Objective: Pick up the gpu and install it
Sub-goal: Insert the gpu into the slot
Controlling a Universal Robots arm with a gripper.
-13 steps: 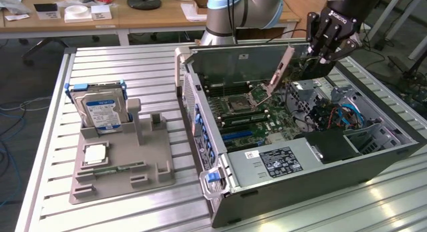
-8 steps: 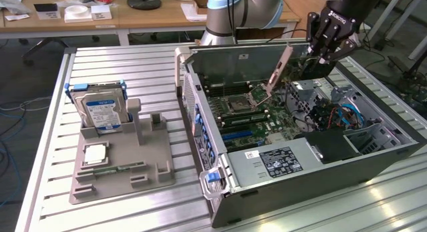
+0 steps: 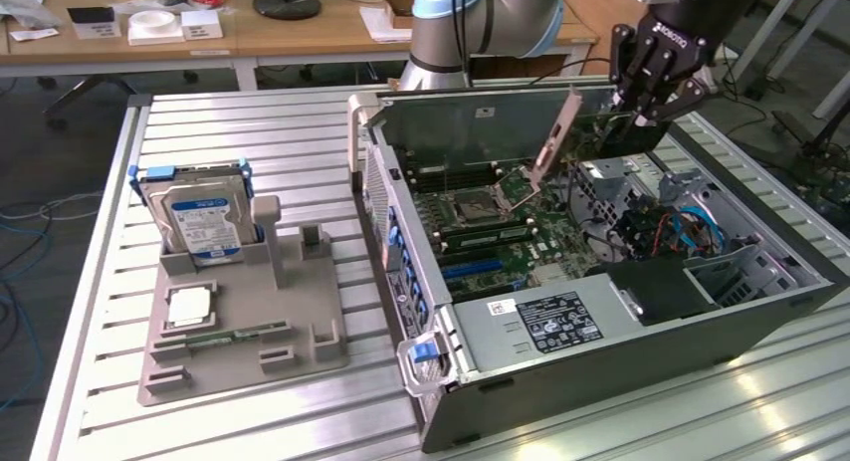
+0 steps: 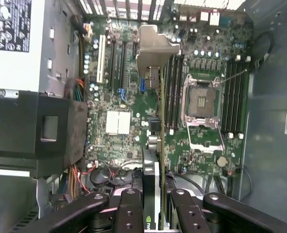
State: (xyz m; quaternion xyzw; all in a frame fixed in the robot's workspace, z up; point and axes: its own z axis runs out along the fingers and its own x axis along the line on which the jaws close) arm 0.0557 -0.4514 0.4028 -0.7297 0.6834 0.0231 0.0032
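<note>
— How much of the job can be counted as done?

— The pick-up is done. The gpu (image 3: pixel 591 137), a thin flat card with a dark face on a green board and a silvery metal bracket (image 3: pixel 564 132) at one end, is held in the air above the open grey metal computer case (image 3: pixel 624 332). The grey plastic holder (image 3: pixel 239 322) on the slatted metal table (image 3: pixel 266 132) is well apart from it, and the boxy silver hard drive (image 3: pixel 199 217) is seen standing there.

— And the installing?

— Not finished, it is judged. The card is seen about level over the green motherboard (image 4: pixel 128 97), bracket upright. In the wrist view it is seen edge-on (image 4: pixel 153 184), lined up beside the long expansion slots (image 4: pixel 100 56), but no seating in a slot can be made out.

— How are the jaws set?

— The black gripper (image 3: pixel 638 117) is clamped on the card at the end away from the bracket; dark fingers (image 4: pixel 128 208) are seen pressed on both faces.

— And the arm's pose?

— The case is reached from its far side. The wrist is turned almost straight down, so that the gripper (image 4: pixel 155 208) is pointed into the case.
</note>
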